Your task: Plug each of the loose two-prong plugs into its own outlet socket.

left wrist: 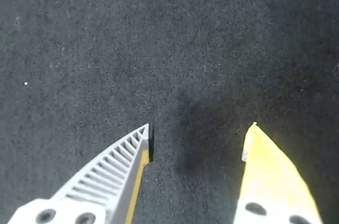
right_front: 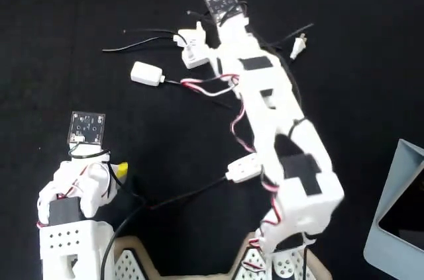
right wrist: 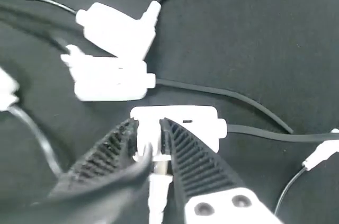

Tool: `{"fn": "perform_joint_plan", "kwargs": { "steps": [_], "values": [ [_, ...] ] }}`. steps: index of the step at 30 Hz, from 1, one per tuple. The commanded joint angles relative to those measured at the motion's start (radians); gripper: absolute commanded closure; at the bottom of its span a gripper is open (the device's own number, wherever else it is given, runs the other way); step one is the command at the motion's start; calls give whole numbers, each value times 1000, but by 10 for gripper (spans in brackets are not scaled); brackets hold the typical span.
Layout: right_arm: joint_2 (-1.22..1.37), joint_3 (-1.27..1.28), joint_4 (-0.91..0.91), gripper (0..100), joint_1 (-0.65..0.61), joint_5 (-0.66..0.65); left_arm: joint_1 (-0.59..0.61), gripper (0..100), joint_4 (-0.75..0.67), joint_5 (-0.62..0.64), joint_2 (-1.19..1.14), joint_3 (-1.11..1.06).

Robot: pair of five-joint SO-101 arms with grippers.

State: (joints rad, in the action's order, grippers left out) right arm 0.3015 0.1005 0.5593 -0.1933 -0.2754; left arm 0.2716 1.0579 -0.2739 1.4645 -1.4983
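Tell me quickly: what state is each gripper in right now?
Left gripper: open, holding nothing.
Right gripper: closed on a white plug, right at an outlet socket.

No legible text, labels, numbers or signs on any surface in view.

— The black cloth table cover (left wrist: 159, 33) beneath the left gripper (left wrist: 201, 125) looks matt and fuzzy.

— The white plastic plug (right wrist: 158, 195) between the right gripper (right wrist: 150, 126)'s ribbed black plastic fingers (right wrist: 190, 155) is smooth, like the white rectangular plastic socket block (right wrist: 196, 123) just ahead.
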Motion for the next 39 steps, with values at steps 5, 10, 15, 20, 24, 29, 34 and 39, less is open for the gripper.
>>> {"fn": "perform_joint_plan", "kwargs": {
  "steps": [5,10,15,20,24,29,34,39],
  "values": [
    [45,-125,55,780,26,-11,10,719,-3,-2,11,5],
    [-67,-136,235,804,26,-11,10,719,-5,-2,11,-1],
    [-171,-133,450,852,26,-8,10,719,-5,-2,11,-2],
    [-127,-130,499,843,28,-6,10,719,-5,-2,11,-2],
    [-2,-142,477,835,28,-6,10,719,-5,-2,11,-2],
    [130,-151,331,838,41,-11,10,719,-5,-2,11,-4],
    [217,-197,284,840,51,-11,10,719,-5,-2,11,-4],
    [236,-225,285,990,63,-11,10,720,-5,-2,11,-4]
  ]
}}
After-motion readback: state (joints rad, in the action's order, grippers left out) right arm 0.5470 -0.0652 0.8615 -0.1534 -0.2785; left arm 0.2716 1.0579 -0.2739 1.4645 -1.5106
